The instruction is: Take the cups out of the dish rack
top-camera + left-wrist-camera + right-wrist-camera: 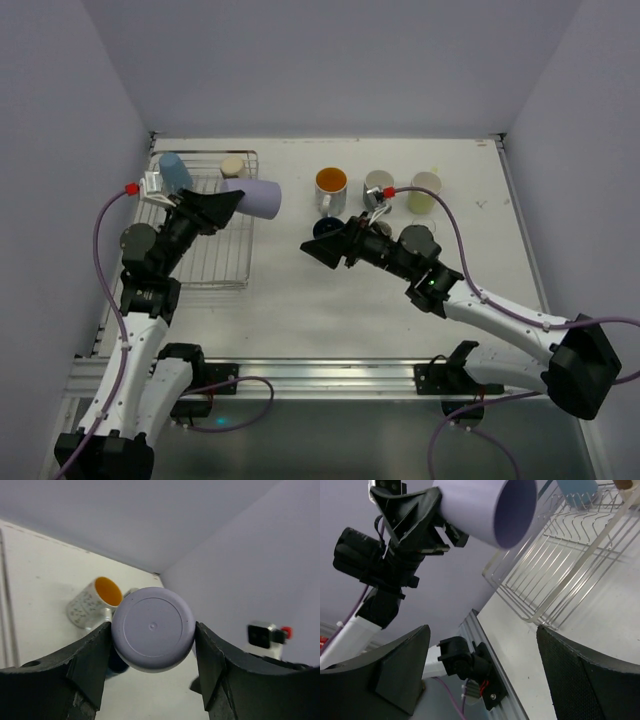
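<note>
Smooth matte lavender plastic cup [258, 197], on its side, flat base leftward | clamped in left gripper [226, 205] | above silver wire dish rack [215, 262] right edge | right gripper [322, 250] spread, empty

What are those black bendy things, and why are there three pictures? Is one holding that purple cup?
They are two robot arms, each ending in a two-finger claw. One picture looks down from above the table; the other two come from little cameras on each wrist. Yes: the left gripper squeezes the lavender cup on its side, lifted at the edge of the silver dish rack. A light blue cup and a beige cup wait in the rack. An orange-inside mug and other cups already stand on the table. The right gripper is open and empty.
</note>
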Controlling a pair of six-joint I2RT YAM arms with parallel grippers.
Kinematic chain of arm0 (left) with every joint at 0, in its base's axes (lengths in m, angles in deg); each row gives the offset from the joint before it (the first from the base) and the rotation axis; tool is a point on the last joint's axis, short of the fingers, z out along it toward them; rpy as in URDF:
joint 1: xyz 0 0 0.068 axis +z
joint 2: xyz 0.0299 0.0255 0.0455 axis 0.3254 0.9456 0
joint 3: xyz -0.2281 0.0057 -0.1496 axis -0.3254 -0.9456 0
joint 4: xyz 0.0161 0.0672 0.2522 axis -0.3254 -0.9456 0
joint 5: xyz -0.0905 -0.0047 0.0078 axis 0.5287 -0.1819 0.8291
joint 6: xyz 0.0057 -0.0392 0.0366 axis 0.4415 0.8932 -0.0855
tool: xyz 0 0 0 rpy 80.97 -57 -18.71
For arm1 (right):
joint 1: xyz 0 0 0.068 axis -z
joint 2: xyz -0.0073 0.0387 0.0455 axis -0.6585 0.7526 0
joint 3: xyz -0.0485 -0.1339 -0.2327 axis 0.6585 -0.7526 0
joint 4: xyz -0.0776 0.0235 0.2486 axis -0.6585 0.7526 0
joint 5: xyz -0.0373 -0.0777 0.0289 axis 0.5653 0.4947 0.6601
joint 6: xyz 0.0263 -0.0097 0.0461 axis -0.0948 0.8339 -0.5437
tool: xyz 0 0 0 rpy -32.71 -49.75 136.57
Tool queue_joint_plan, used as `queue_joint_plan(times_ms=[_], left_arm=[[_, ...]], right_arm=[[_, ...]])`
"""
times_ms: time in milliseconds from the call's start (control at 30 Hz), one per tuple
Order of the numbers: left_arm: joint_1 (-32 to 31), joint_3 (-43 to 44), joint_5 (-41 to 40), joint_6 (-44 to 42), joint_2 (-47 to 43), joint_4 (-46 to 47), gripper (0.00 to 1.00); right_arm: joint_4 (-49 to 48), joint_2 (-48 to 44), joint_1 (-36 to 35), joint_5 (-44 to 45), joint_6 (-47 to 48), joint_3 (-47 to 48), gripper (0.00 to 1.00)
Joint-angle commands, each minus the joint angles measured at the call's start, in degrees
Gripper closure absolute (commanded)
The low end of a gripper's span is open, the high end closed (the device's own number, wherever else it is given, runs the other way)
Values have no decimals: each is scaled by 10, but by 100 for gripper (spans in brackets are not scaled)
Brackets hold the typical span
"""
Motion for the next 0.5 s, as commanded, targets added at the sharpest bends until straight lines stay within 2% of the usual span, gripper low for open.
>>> queue_joint_plan(times_ms=[0, 300, 400, 467], left_arm=[[-24, -42, 97, 110, -50, 103, 92], [-51, -110, 138, 139, -58, 171, 92], [-65, -120, 141, 146, -56, 184, 92], [-73, -127, 144, 145, -56, 185, 90]], right_arm=[[-123, 28, 1, -33, -46, 6, 11], [-151, 102, -7, -88, -52, 73, 17], [-158, 123, -9, -84, -57, 86, 25], [-165, 138, -9, -81, -62, 97, 36]])
